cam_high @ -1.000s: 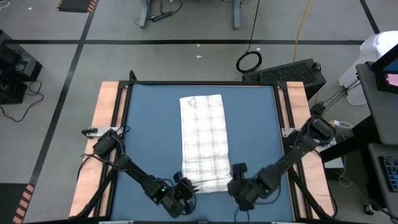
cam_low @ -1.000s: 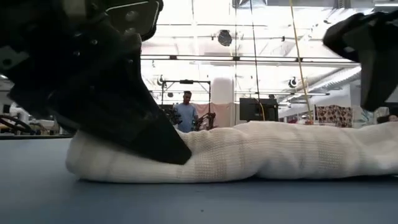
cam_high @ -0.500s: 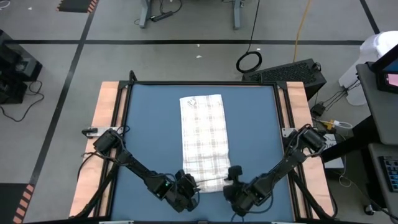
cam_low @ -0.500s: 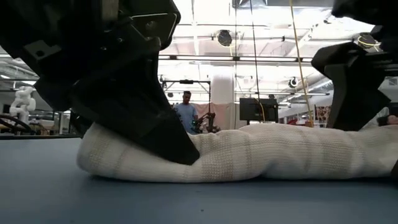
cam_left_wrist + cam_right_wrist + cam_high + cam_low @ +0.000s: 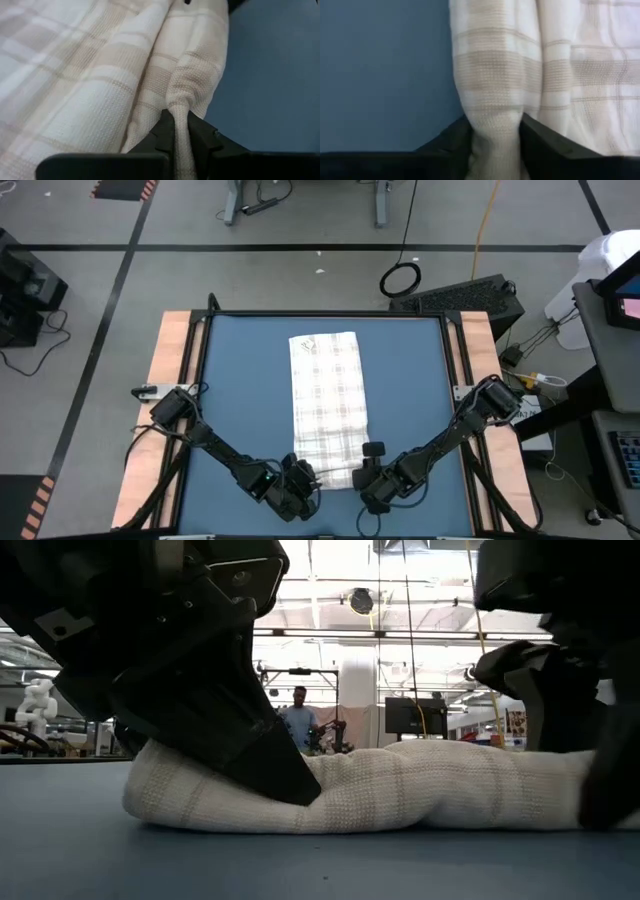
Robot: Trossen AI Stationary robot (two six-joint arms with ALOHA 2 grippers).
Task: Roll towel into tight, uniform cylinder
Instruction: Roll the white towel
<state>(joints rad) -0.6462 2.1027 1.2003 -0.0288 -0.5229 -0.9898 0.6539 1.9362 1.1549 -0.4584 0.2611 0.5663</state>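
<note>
The towel (image 5: 327, 405) lies lengthwise on the counter (image 5: 240, 400), its near edge rolled. Left end effector (image 5: 181, 131) pinches one corner; right end effector (image 5: 496, 131) straddles the other. Next, I'd guess: roll evenly forward.

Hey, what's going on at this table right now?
A two-armed robot is starting to roll up a white checked towel lying on a blue mat. The left hand is shut on the towel's rolled near edge at one end, and the right hand straddles the same roll at the other end. Most of the towel lies flat, unrolled.
</note>
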